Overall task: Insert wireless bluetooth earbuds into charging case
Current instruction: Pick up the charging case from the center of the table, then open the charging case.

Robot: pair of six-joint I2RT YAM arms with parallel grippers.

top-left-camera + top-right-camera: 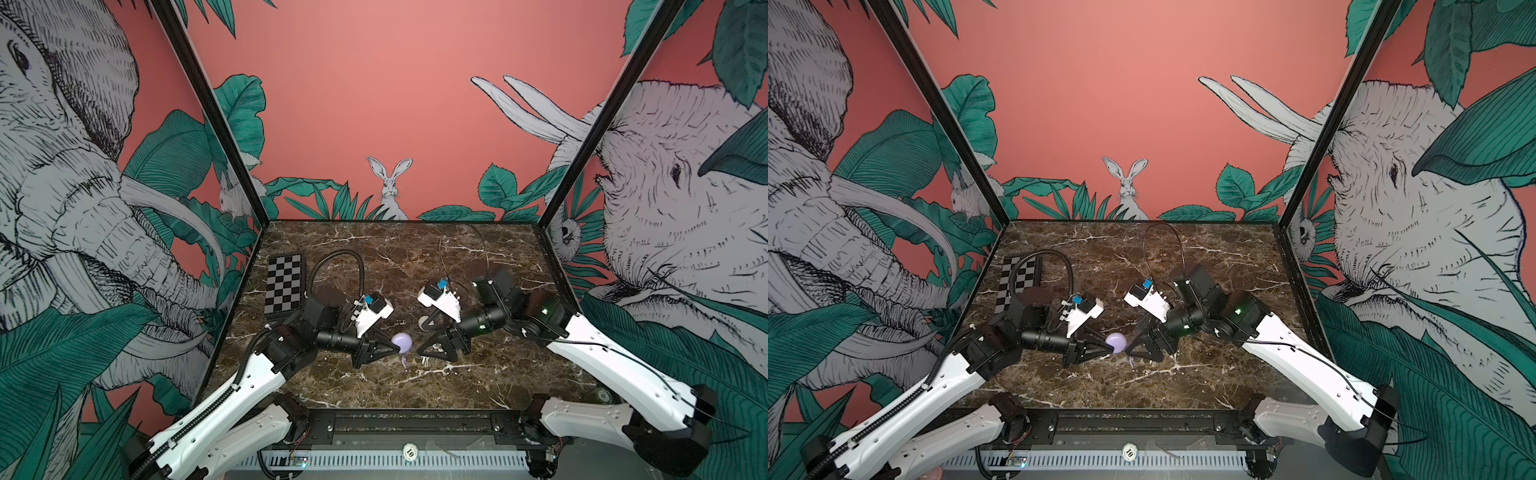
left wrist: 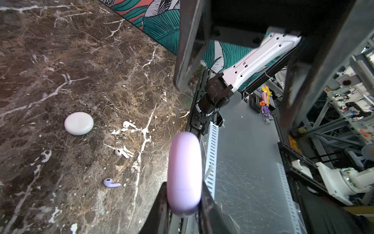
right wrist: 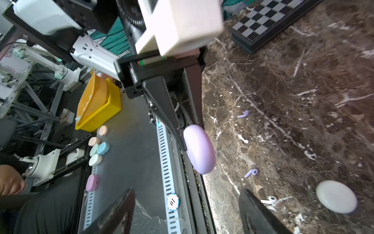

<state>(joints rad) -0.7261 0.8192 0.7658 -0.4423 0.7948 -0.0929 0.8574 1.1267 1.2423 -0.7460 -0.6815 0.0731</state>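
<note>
My left tool (image 2: 184, 202) is clenched on the smooth lilac case (image 2: 184, 172), a rounded puck held on edge. My right tool (image 3: 187, 192) faces it, released and empty. Past both, tiny stemmed lilac earbuds (image 3: 251, 172) and white earbuds (image 2: 121, 153) lie loose on the veined marble worktop (image 1: 374, 257), beside a glossy white case (image 2: 79, 123).

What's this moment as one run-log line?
left gripper: shut on closed lilac case | right gripper: open, near it | four earbuds: loose on marble table | white case: closed, on table
</note>
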